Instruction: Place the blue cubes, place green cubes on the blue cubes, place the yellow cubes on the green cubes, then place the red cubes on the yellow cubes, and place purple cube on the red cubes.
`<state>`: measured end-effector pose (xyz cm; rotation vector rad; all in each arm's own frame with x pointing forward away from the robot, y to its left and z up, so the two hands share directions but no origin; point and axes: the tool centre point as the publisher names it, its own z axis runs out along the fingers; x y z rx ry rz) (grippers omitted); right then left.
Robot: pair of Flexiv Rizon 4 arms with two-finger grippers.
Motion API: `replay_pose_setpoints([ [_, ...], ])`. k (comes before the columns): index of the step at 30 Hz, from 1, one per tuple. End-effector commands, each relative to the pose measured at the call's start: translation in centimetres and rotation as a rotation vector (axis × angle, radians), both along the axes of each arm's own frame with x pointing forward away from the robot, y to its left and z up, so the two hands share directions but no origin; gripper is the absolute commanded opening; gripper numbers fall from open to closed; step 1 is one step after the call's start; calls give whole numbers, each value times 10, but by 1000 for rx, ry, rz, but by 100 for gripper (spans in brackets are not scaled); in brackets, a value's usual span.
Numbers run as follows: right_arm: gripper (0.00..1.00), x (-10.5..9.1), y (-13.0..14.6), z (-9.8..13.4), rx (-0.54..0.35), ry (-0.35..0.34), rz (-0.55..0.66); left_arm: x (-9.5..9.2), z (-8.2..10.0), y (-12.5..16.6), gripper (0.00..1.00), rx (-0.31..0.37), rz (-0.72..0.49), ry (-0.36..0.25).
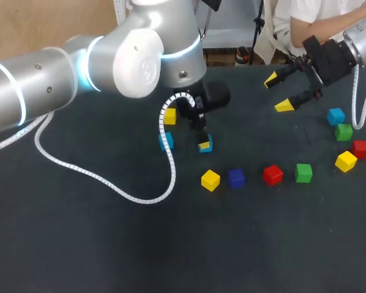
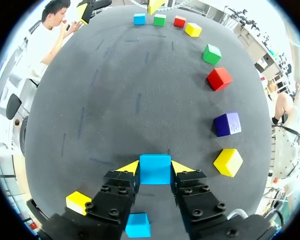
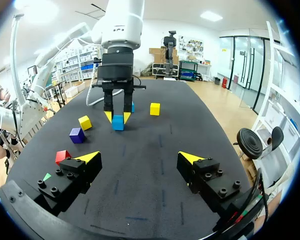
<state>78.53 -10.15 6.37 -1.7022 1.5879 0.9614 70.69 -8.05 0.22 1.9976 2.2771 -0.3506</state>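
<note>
My left gripper [image 1: 202,144] is shut on a blue cube [image 2: 155,169], yellow tips against two of its sides, low at the mat. A second blue cube [image 1: 166,141] lies just beside it, and a yellow cube [image 1: 169,116] a little farther back. My right gripper [image 1: 277,93] hangs open and empty at the back right; in its own view the right gripper [image 3: 140,157] faces the held blue cube [image 3: 118,122]. A row lies in front: yellow cube [image 1: 210,180], purple cube [image 1: 236,178], red cube [image 1: 272,174], green cube [image 1: 303,173].
At the right edge lie a yellow cube [image 1: 346,161], a red cube [image 1: 360,148], a green cube [image 1: 343,131] and a blue cube [image 1: 336,116]. The left arm's white cable [image 1: 110,183] loops over the mat at the left.
</note>
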Motion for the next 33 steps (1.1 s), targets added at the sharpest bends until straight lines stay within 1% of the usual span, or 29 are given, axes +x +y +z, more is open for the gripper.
replay_pose_setpoints([
  [1, 100, -1, 0, 0, 0, -2, -1, 2, -1, 1, 0, -1, -2, 3],
  [33, 100, -1, 0, 0, 0, -2, -1, 1, -5, 0, 0, -2, -6, 24],
])
